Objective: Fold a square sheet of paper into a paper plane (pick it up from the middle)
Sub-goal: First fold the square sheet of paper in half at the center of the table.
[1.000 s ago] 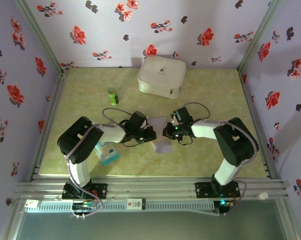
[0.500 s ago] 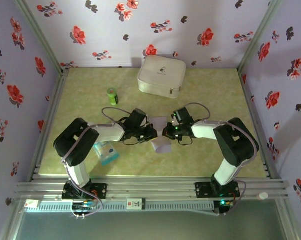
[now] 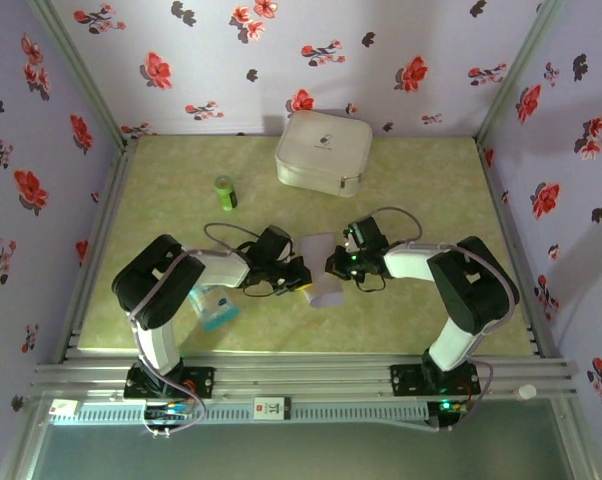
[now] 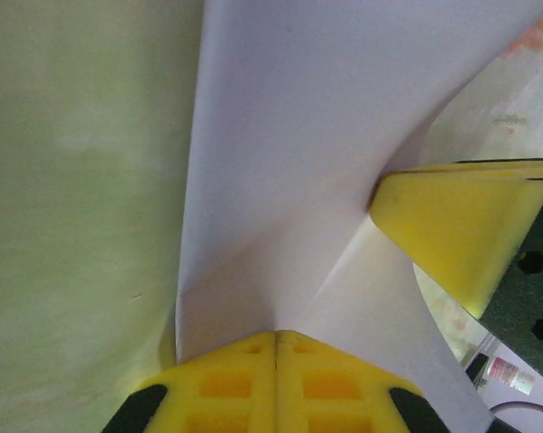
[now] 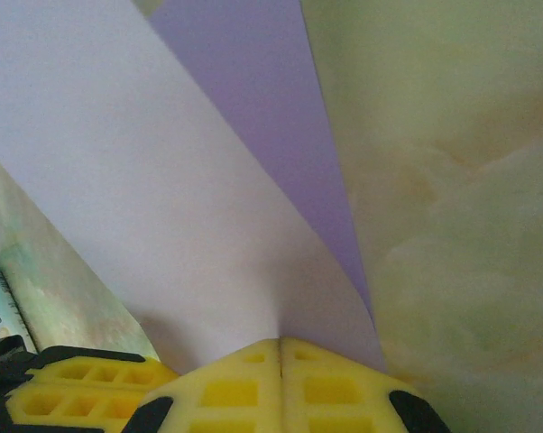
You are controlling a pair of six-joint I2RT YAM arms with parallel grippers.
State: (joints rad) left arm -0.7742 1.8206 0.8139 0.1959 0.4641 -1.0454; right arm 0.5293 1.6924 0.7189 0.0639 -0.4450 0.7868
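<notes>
table, pale green top. white case sits at the far edge, near its middle.

both arms reach in low toward the table's centre and meet there. left gripper: fingers pressed flat together, with the left side of the sheet of paper pinched between them. right gripper: fingers likewise shut tight, clamped on the sheet's right side. the two grips are close, almost facing each other.

the sheet is at mid-table, between the grippers and well short of the case. it looks lifted and bowed, not flat. in the left wrist view a soft crease runs up from the pinch, with the right gripper's yellow finger just beside it. in the right wrist view one layer curls over another. no pointed nose, no sharp centre fold.

blue-and-white packet lies near the front edge on the left, under the left arm's elbow. green bottle is left of the case, well apart from the work.

judgement: an early fold is in hand, the sheet bent over between two pinches, far from a plane. next move calls for matching the edges squarely, setting the sheet down and pressing the crease. with grips this close, a pull apart could tear or skew thin paper.
</notes>
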